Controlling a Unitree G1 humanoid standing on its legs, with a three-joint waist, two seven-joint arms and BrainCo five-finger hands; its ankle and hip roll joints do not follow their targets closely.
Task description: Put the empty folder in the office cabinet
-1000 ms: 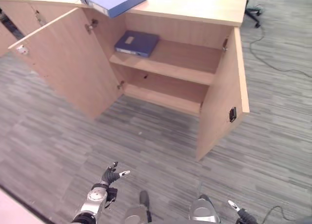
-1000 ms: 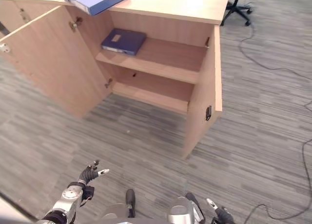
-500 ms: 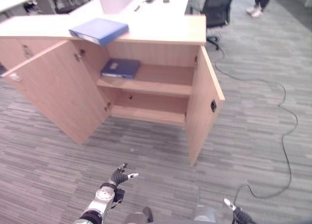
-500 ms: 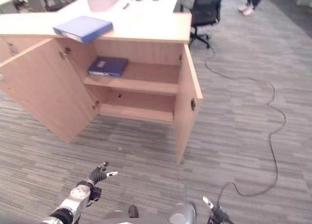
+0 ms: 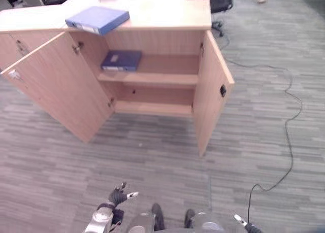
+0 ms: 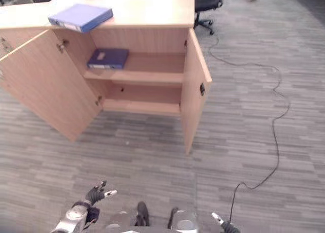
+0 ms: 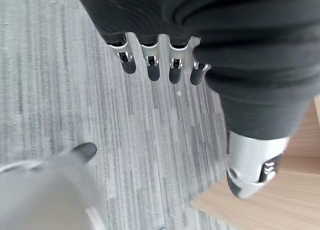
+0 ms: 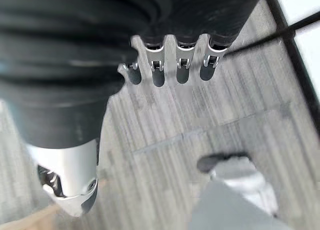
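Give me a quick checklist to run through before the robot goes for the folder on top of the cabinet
1. Cabinet doors open: ok. The left door and the right door both stand wide.
2. Folder to move is found: ok. A light blue folder lies flat on the cabinet top.
3. Shelf has room: ok. A dark blue folder lies at the left of the upper shelf; the rest is bare.
4. Left hand free: ok, fingers straight, holding nothing.
5. Right hand free: ok, fingers straight, holding nothing.
6. Folder is empty: cannot tell, it is closed.
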